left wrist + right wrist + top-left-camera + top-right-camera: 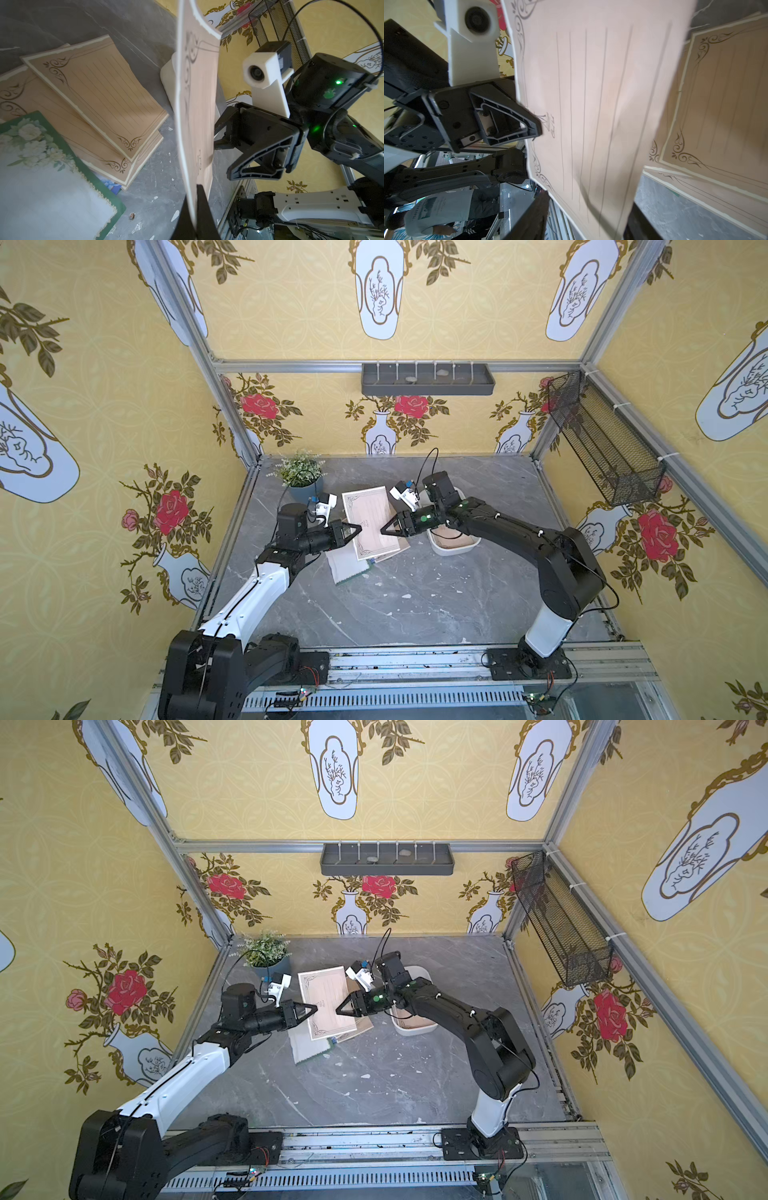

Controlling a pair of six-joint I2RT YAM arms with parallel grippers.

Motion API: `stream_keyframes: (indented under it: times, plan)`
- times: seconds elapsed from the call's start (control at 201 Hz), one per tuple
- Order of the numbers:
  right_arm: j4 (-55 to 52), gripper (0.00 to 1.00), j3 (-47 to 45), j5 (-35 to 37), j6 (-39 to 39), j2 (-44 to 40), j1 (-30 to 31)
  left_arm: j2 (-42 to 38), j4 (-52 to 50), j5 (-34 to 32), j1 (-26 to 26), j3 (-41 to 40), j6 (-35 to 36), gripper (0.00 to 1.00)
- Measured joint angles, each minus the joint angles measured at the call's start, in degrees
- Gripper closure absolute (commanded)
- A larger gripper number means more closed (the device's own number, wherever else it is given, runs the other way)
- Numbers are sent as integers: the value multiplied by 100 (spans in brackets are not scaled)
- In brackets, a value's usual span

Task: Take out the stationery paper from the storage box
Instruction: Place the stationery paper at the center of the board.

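While one tan sheet of the stationery paper (368,520) is held in the air between the two arms, clear of the surface (415,605), the left end effector (356,529) is seen closed on the middle of one edge. The right end effector (384,531) is seen at the opposite edge with its jaws parted, so no grip is shown from that side. The storage box (455,551) is found under the right arm and partly hidden by it. Something tan is glimpsed inside and is judged to be more sheets, though this cannot be confirmed. Beside the box, several tan sheets (93,93) and a white sheet with a green floral border (52,187) are laid in a loose, overlapping pile on the surface, beneath the lifted sheet. The paper is judged to be very light, thin and limp: in the left wrist view the lifted sheet is seen curling at its free corner. It is expected to sag, flutter and slip if pinched lightly, and to crease or tear if pulled from both sides. A hold is best taken on the edge margin, near mid-length, with a flat, firm pinch, and only one sheet is to be caught at a time.
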Motion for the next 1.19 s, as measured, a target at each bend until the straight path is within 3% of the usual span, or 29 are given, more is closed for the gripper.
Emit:
stream_keyframes:
  times: [0.229, 0.483, 0.573, 0.628, 0.707, 0.812, 0.976, 1.166, 1.191]
  plan:
    - [-389, 18, -234, 1602, -33, -494, -404, 494, -442, -625, 2, 188, 101, 100]
    - [-1064, 18, -166, 3145, -22, -278, -706, 1093, -623, -1237, 2, 229, 142, 100]
    - [-1220, 25, -181, 3611, -9, -271, -782, 1257, -789, -1558, 4, 321, 181, 100]
    - [-1296, 44, -190, 3884, 28, -271, -833, 1368, -885, -1751, 7, 387, 188, 100]
    - [-1423, 79, -203, 4352, 118, -326, -866, 1530, -1025, -1987, 4, 472, 232, 100]
    - [-1445, 100, -326, 5099, 162, -804, -774, 1565, -1193, -2210, 4, 494, 243, 100]
    - [-1266, 100, -358, 5709, 192, -1679, -702, 1038, -1296, -2653, 0, 363, 229, 100]
    - [-1458, 100, -372, 6690, 922, -2603, -826, 750, -1355, -2889, 0, 280, 162, 100]
    - [-1445, 90, -385, 6671, 975, -2745, -942, 769, -1357, -2885, 0, 278, 157, 100]
